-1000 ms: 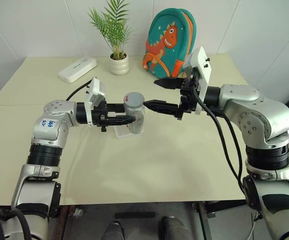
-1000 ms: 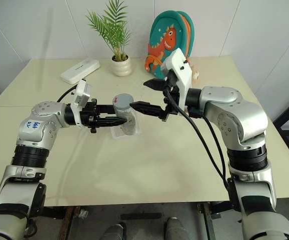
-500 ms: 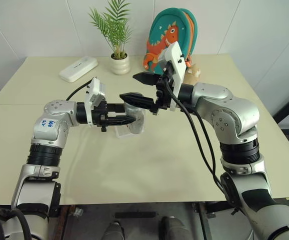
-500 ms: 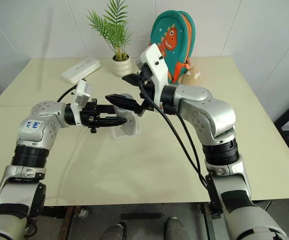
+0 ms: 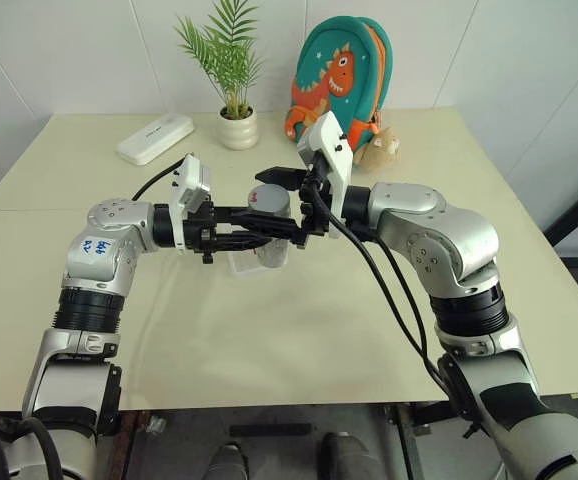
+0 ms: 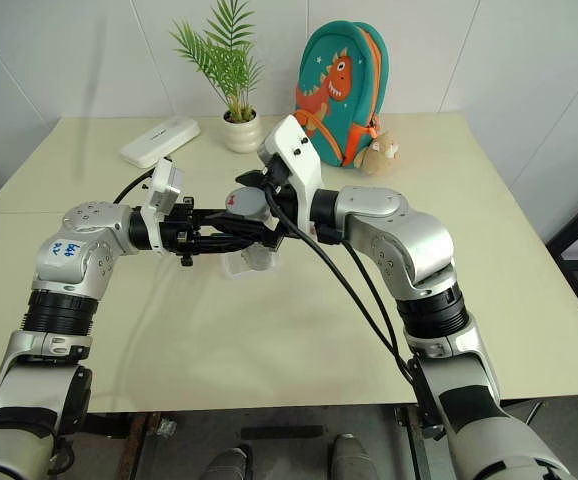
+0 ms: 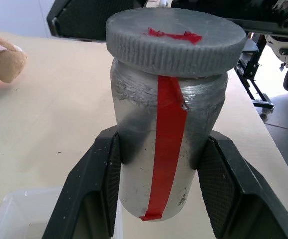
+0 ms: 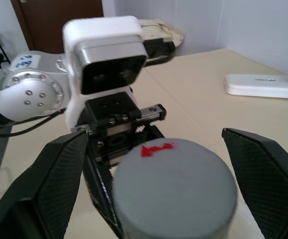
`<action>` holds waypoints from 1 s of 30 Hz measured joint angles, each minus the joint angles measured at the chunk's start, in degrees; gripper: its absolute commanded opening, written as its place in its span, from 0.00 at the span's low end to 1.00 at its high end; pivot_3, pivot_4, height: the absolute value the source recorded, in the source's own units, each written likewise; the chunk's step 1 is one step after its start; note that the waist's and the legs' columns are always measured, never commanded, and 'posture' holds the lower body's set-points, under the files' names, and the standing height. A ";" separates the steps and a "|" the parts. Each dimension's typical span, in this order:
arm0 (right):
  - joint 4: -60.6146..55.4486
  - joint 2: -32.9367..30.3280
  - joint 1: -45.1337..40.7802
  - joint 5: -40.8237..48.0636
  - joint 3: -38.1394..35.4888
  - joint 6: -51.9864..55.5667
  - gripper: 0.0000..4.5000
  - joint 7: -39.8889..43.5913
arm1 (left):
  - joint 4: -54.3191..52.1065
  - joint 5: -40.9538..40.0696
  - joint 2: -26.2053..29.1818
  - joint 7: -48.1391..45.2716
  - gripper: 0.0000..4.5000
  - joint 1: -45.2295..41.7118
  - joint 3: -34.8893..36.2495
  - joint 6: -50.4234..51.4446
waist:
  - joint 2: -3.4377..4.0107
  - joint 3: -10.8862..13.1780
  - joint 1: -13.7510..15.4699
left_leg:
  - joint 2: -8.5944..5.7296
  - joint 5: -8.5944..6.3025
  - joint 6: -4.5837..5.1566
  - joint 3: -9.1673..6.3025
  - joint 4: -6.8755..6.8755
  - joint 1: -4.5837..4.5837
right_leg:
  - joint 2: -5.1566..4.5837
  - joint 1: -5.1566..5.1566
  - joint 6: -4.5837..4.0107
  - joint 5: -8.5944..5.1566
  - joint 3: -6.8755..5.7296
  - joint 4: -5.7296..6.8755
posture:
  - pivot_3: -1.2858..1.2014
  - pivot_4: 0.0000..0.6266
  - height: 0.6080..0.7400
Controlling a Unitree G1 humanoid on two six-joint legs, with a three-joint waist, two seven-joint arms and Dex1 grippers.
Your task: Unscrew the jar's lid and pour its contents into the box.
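Left gripper (image 5: 254, 229), at centre-left of the left eye view, is clamped on the jar (image 7: 166, 149): the left wrist view shows one black finger (image 7: 101, 191) pressed against each side of the silvery-grey body, with the red stripe of the label running down between them. Held upright above the table (image 5: 299, 330), the jar keeps its lid (image 7: 176, 40) screwed on (a small red mark sits on the grey cap). No contents can be made out through the cloudy wall.

Right gripper (image 8: 156, 186) reaches in from the right of centre with its jaws spread wide apart. In the right wrist view its two fingers (image 8: 44, 181) stand on either side of the lid, each with a clear gap between pad and cap, so that they flank the lid without touching it.

Directly beneath the jar, at the centre of the left eye view, the box (image 5: 239, 264) of clear plastic rests on the table; one of its corners also appears at the lower left of the left wrist view.

Farther back, toward the upper part of the left eye view, a small brown plush toy (image 5: 376, 148) lies to the right of centre, just beside the teal dinosaur backpack (image 5: 344, 75) propped against the wall. A potted palm (image 5: 231, 70) in a white pot stands to the left of the backpack, and a white oblong case (image 5: 155, 138) lies at the upper left.
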 measured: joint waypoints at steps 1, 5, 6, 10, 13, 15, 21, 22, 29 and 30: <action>0.33 -0.14 0.00 -0.48 0.01 -0.22 1.00 0.04 | 0.00 0.00 0.00 0.00 0.41 0.00 0.00 0.00 | 0.00 0.00 0.00 | 0.00 0.00 0.00 0.00 0.00 0.00 | 0.00 0.00 0.00 0.00 0.00 0.00 | 0.52 0.24 1.00; 1.39 -0.84 0.00 -1.40 -0.01 -1.19 1.00 0.67 | -0.03 0.00 0.00 0.12 0.41 0.00 0.00 0.12 | 0.00 0.00 -0.06 | 0.00 0.00 0.00 0.00 0.00 0.00 | 0.00 0.00 0.00 0.00 0.00 -0.01 | 0.52 0.24 1.00; 1.39 -0.99 0.00 -1.42 -0.01 -1.26 1.00 0.86 | -0.03 0.00 0.00 0.14 0.41 0.00 0.00 0.16 | 0.00 0.00 -0.06 | 0.00 0.00 0.00 0.00 -0.01 0.00 | 0.00 0.00 0.00 0.00 0.00 -0.01 | 0.52 0.24 1.00; 1.36 -1.78 0.00 -1.43 -0.02 -1.28 1.00 1.41 | -0.03 0.00 0.00 0.29 0.41 0.01 0.00 0.31 | 0.00 0.00 -0.01 | 0.00 0.00 0.00 0.00 -0.01 0.00 | 0.00 0.00 0.00 0.00 0.00 -0.01 | 0.52 0.24 1.00; 1.09 -2.54 0.01 -1.37 -0.03 -1.21 1.00 1.92 | -0.03 0.00 0.00 0.42 0.41 0.01 0.00 0.37 | 0.00 0.00 -0.04 | 0.00 0.00 0.00 0.00 -0.01 0.00 | 0.00 0.00 0.00 0.00 0.00 -0.01 | 0.52 0.24 1.00; 0.80 -3.03 0.02 -1.31 -0.04 -1.15 1.00 2.28 | -0.02 0.00 0.00 0.46 0.41 0.00 0.00 0.37 | 0.00 0.00 -0.05 | 0.00 0.00 0.00 0.00 -0.01 0.00 | 0.00 0.00 0.00 0.00 0.00 -0.01 | 0.52 0.24 1.00; 0.08 -3.14 0.04 -1.19 -0.17 -0.80 1.00 2.79 | 0.06 0.00 0.00 0.40 0.41 0.00 0.00 0.32 | 0.00 0.00 -0.03 | 0.00 0.00 0.00 0.00 -0.01 0.00 | 0.00 0.00 0.00 0.00 0.00 -0.01 | 0.52 0.24 1.00; -0.19 -3.14 0.04 -1.07 -0.17 -0.75 1.00 2.96 | 0.09 0.00 0.00 0.40 0.41 0.00 0.00 0.30 | 0.00 0.00 -0.04 | 0.00 0.00 0.00 0.00 -0.01 0.00 | 0.00 0.00 0.00 0.00 0.00 -0.01 | 0.52 0.24 1.00; -1.39 -3.29 0.24 -0.53 -0.17 0.48 1.00 3.86 | 0.37 0.01 0.00 0.30 0.41 -0.01 0.00 0.12 | 0.00 0.00 -0.03 | 0.00 0.00 0.00 0.00 -0.01 0.00 | 0.00 0.00 0.00 0.00 0.00 -0.01 | 0.52 0.24 1.00; -1.47 -3.35 0.24 -0.53 -0.17 0.60 1.00 3.94 | 0.43 0.01 0.00 0.28 0.41 0.00 0.00 0.09 | 0.00 0.00 -0.03 | 0.00 0.00 0.00 0.00 0.00 0.00 | 0.00 0.00 0.00 0.00 0.00 -0.01 | 0.52 0.24 1.00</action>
